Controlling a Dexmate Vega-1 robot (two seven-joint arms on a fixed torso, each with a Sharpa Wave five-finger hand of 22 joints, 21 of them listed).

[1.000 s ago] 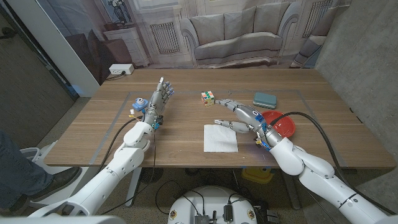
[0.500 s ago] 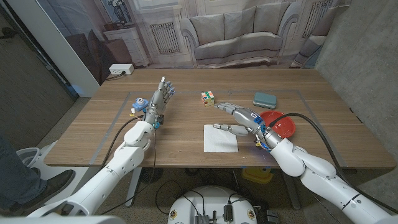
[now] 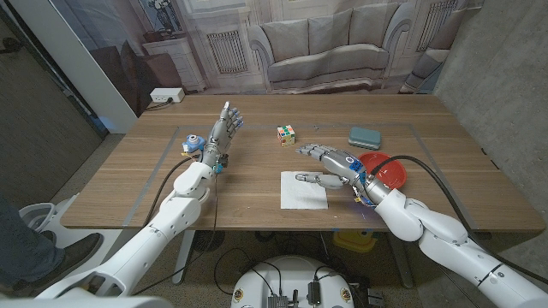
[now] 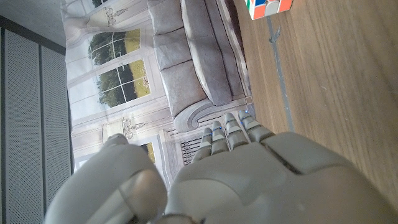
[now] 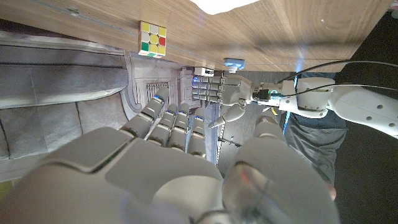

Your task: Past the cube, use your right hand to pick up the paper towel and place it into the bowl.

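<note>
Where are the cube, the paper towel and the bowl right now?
cube point(image 3: 286, 133): head view, on its top face.
paper towel point(image 3: 302, 193): head view, middle of the white sheet.
bowl point(image 3: 392, 172): head view, on its red inside, right of the arm.

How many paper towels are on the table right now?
1. A single white paper towel lies flat near the table's front edge, beside the right hand, with the cube farther back and the red bowl to its right. Nothing suggests another is hidden.
</note>
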